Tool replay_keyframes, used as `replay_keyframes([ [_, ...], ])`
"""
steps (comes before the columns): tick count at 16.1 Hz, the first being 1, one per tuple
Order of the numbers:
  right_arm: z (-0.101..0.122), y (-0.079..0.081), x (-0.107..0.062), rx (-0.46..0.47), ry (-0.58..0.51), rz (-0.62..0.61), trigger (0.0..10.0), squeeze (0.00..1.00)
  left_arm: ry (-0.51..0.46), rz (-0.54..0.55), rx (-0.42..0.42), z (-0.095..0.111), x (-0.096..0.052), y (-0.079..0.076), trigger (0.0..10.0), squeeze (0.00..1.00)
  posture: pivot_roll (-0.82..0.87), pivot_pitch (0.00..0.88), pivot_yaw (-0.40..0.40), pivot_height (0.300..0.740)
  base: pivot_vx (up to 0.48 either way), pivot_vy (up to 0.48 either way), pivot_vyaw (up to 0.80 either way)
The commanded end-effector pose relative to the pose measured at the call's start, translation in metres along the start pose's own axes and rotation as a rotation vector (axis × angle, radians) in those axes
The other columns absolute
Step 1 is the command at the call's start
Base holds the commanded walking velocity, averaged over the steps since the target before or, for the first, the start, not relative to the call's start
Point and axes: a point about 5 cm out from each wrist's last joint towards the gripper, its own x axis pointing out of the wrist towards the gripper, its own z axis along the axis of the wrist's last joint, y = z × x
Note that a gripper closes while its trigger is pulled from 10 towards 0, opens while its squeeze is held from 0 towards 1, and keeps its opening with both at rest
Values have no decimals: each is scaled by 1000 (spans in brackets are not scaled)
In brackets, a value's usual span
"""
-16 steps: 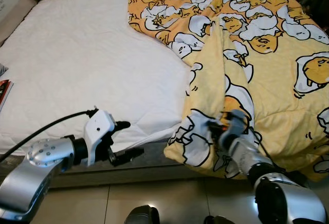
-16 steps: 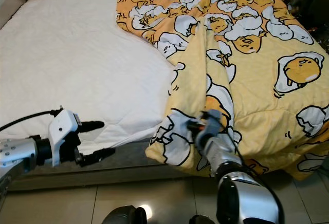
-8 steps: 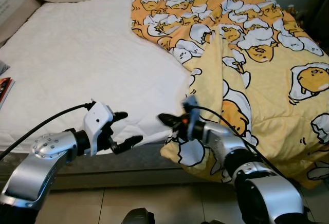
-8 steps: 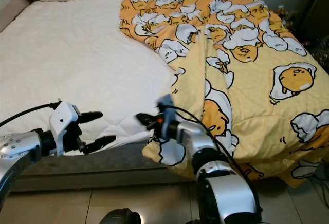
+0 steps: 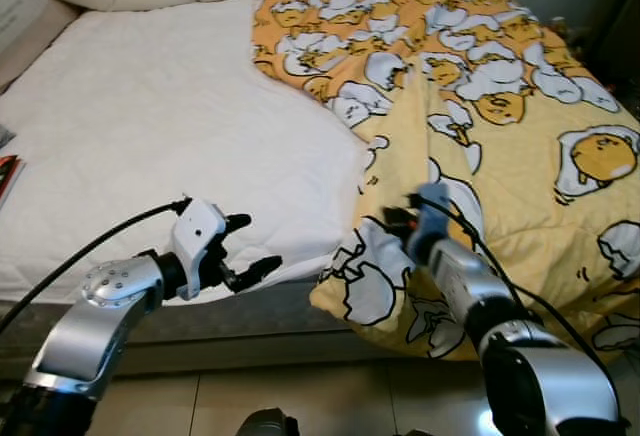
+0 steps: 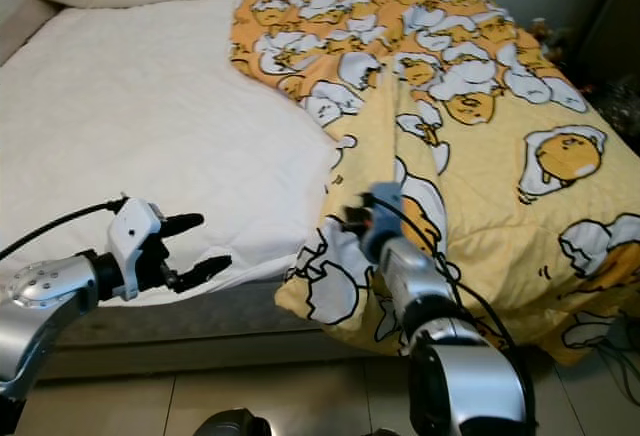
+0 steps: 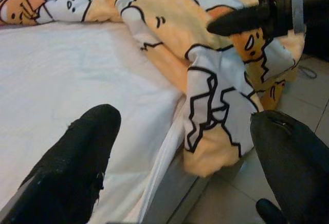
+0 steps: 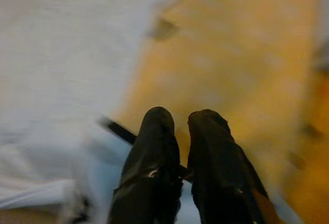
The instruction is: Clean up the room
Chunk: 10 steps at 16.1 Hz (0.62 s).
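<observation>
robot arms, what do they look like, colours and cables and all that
Both arms are rounded silver metal. The left gripper has two long black fingers on a white wrist block, and the elbow joint is a silver disc dotted with small bolts. A black cable loops from that block off to the side. The right gripper has black fingers too, with a bluish wrist piece and thin black cables along the forearm.

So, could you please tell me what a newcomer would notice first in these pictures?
The yellow egg-print blanket grabs the eye, bunched over the bed's right side, its corner hanging off the near edge. Left of it lies the bare white mattress. The right pincer is above the blanket's fold; the left pincer hovers open at the mattress edge.
</observation>
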Motion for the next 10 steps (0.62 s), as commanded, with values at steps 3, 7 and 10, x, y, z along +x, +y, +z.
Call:
replay_keyframes([
  [3, -17, -9, -5, 77, 39, -105, 10000, 1000, 5, 3, 32, 3, 1, 0, 10000, 0, 158, 0, 96, 740, 0, 0, 0],
  [7, -18, -22, -8, 126, 47, -201, 10000, 1000, 25, -4, 30, -2, -6, -1, 10000, 0, 172, 0, 103, 740, 0, 0, 0],
  [10, -17, -30, -11, 163, 51, -224, 10000, 1000, 41, -17, 35, -2, -13, -5, 10000, 0, 200, 0, 107, 740, 0, 0, 0],
])
